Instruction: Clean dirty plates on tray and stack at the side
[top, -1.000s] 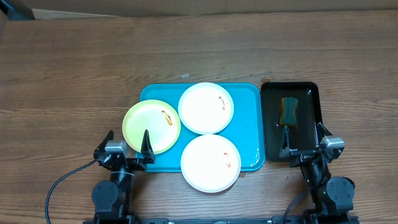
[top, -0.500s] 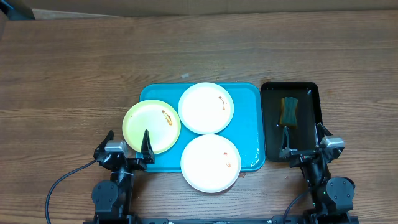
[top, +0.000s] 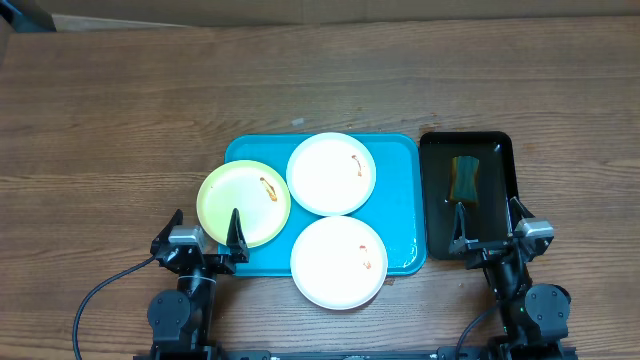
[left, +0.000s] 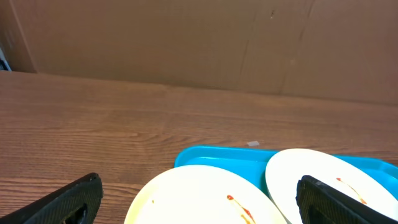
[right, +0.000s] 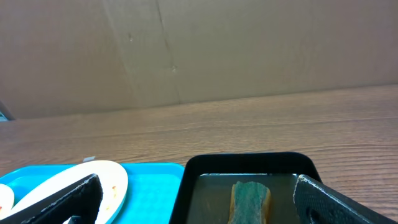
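Note:
Three plates lie on the turquoise tray (top: 400, 152). The pale yellow-green plate (top: 243, 203) overhangs its left edge, one white plate (top: 331, 173) sits at the back, and another white plate (top: 338, 261) overhangs the front edge. Each carries small orange-red smears. My left gripper (top: 206, 220) stands open at the near edge of the yellow-green plate (left: 186, 194), touching nothing. My right gripper (top: 487, 216) is open in front of the black tray, nothing between its fingers. The left wrist view shows the tray rim (left: 217, 155) and the back white plate (left: 311, 171).
A narrow black tray (top: 500, 150) stands right of the turquoise one and holds a green-and-yellow sponge (top: 465, 177) in shallow liquid. The right wrist view shows that sponge (right: 250, 199) and the black rim (right: 249, 162). Bare wooden table (top: 120, 120) lies left and behind.

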